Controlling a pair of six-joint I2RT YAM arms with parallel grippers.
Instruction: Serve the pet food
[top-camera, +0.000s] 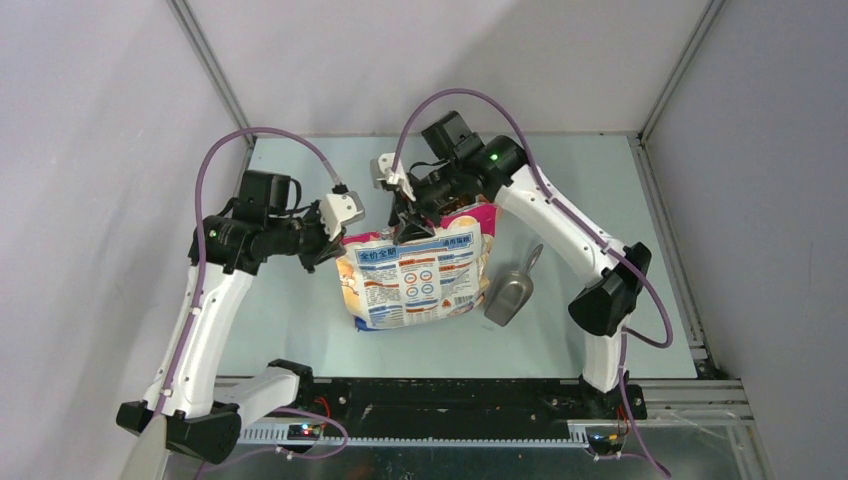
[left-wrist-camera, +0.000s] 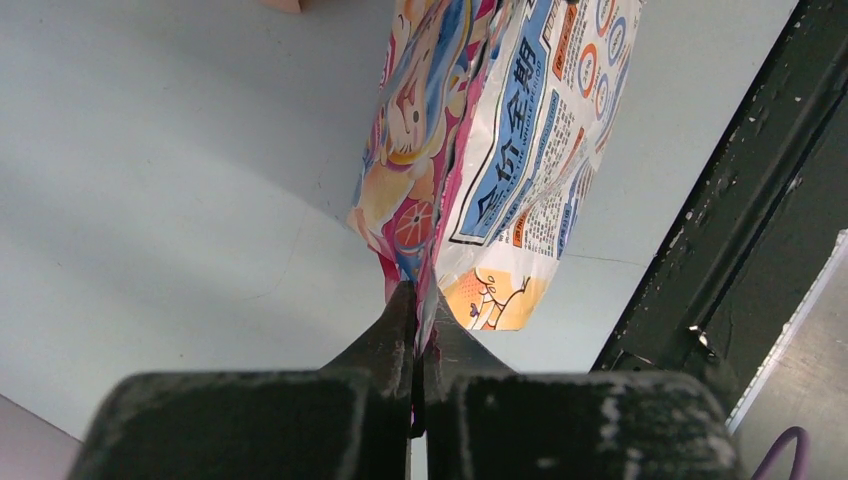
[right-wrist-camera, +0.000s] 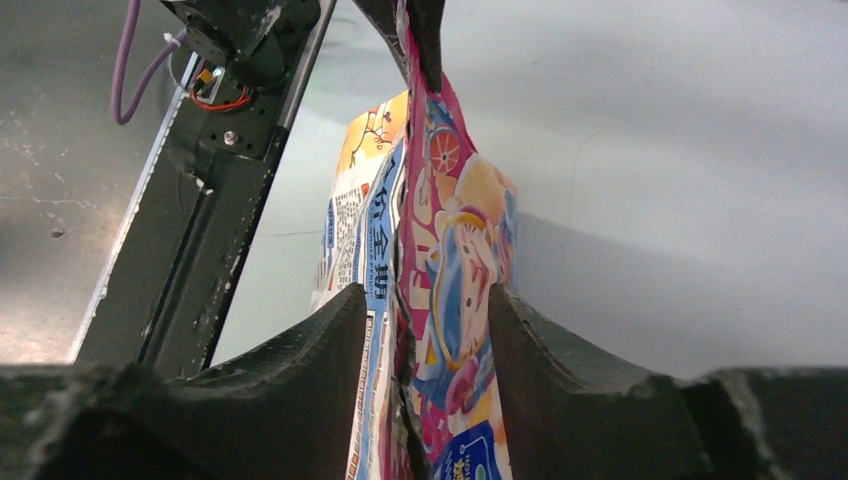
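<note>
The pink-white-blue printed bag (top-camera: 415, 275) stands tilted on the table, its top toward the back. My left gripper (top-camera: 338, 238) is shut on the bag's upper left edge; in the left wrist view its tips (left-wrist-camera: 418, 300) pinch the pink seam of the bag (left-wrist-camera: 500, 150). My right gripper (top-camera: 410, 215) is open, its jaws apart on either side of the bag's top (right-wrist-camera: 440, 260), midpoint in the right wrist view (right-wrist-camera: 425, 310). The bag's two layers are parted there along a jagged edge. The pet food is hidden. The grey metal scoop (top-camera: 510, 292) lies to the right of the bag.
A black rail (top-camera: 450, 410) runs along the table's near edge and shows in the left wrist view (left-wrist-camera: 700, 250). Grey walls close in the table at the back and on both sides. The right arm's elbow (top-camera: 610, 295) is just right of the scoop.
</note>
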